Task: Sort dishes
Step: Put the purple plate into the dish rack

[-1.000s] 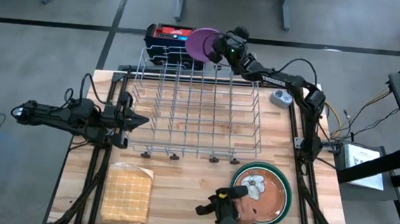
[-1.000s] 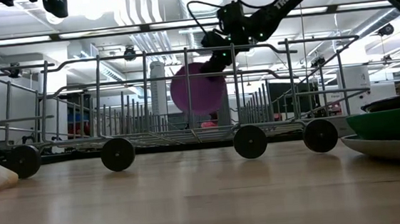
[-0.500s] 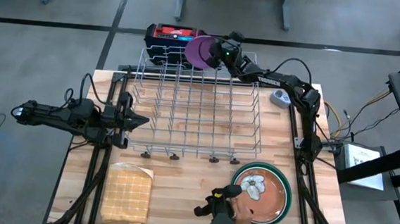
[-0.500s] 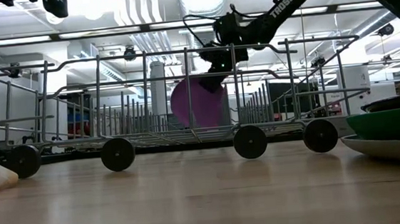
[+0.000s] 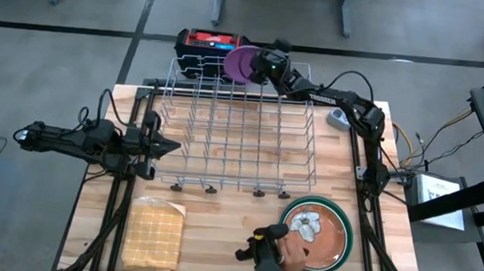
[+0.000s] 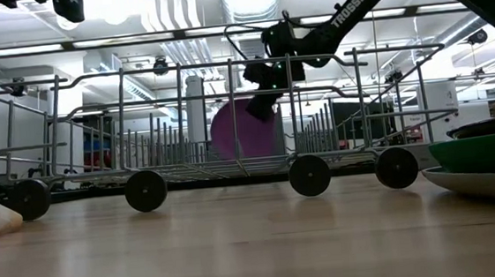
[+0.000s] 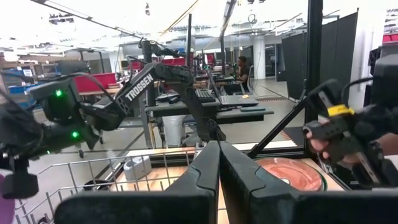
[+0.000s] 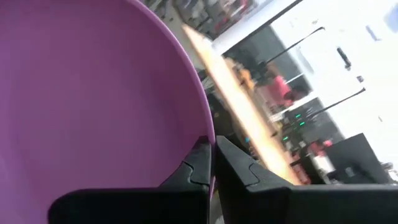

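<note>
The purple plate (image 5: pixel 239 63) stands on edge inside the wire dish rack (image 5: pixel 238 131), at the rack's far edge. In the low view the purple plate (image 6: pixel 243 130) shows behind the rack's wires. My right gripper (image 5: pixel 262 65) is shut on it, reaching in from the far right. A brown plate with grey blotches (image 5: pixel 314 231) lies on top of a green plate (image 5: pixel 348 237) in a stack at the table's near right. My left gripper (image 5: pixel 171 146) is shut and hovers at the rack's left side, touching nothing. My right gripper pinches the purple plate by its rim (image 8: pixel 202 118), one finger (image 8: pixel 193 168) on each face. It comes slanting down from above and from the table's right. The plate is upright on edge below the gripper (image 6: pixel 263 106). Whether its lower edge rests on the rack's floor I cannot tell.
A tan waffle-patterned cloth (image 5: pixel 154 232) lies at the near left. A small grey-blue gadget (image 5: pixel 340 118) sits right of the rack. A red and black box (image 5: pixel 201 43) stands beyond the table's far edge. A dark device with a person's hand (image 5: pixel 278 256) is at the near edge.
My right gripper has moved toward the table's left and down, still shut on the purple plate. The plate has sunk lower into the rack's far end and tipped more upright.
</note>
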Controlling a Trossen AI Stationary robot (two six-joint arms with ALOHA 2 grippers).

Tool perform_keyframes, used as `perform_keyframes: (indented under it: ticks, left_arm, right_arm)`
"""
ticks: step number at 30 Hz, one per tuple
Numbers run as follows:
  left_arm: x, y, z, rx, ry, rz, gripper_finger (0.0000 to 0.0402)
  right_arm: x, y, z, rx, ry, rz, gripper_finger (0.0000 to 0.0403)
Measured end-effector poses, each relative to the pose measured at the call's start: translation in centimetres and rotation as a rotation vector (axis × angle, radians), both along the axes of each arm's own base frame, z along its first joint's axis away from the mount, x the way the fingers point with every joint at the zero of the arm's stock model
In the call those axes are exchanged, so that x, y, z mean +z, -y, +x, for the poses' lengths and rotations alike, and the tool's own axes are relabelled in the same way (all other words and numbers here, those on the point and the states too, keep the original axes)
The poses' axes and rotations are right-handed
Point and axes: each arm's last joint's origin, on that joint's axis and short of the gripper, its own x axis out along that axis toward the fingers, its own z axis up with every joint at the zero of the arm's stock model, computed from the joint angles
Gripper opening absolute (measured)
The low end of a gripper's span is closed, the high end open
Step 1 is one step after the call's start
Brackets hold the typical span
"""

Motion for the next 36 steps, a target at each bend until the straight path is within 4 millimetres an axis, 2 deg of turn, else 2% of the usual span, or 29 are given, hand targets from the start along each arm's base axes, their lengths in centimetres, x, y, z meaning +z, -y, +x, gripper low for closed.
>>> perform_keyframes:
  ticks: [5, 12, 24, 36]
  left_arm:
    - [0.0, 0.0, 0.0, 0.0, 0.0, 0.001, 0.0]
    - [0.0, 0.0, 0.0, 0.002, -0.001, 0.016, 0.0]
    - [0.0, 0.0, 0.0, 0.002, -0.001, 0.017, 0.0]
    - [0.0, 0.0, 0.0, 0.002, -0.001, 0.017, 0.0]
  right_arm:
    - [1.7, -0.2, -0.2, 0.002, 0.055, -0.048, 0.0]
    - [1.3, -1.1, 0.5, 0.029, 0.172, 0.09, 0.0]
    - [1.0, -3.9, 2.4, 0.106, 0.026, 0.058, 0.0]
    - [0.5, -4.6, 2.6, 0.117, -0.03, 0.082, 0.0]
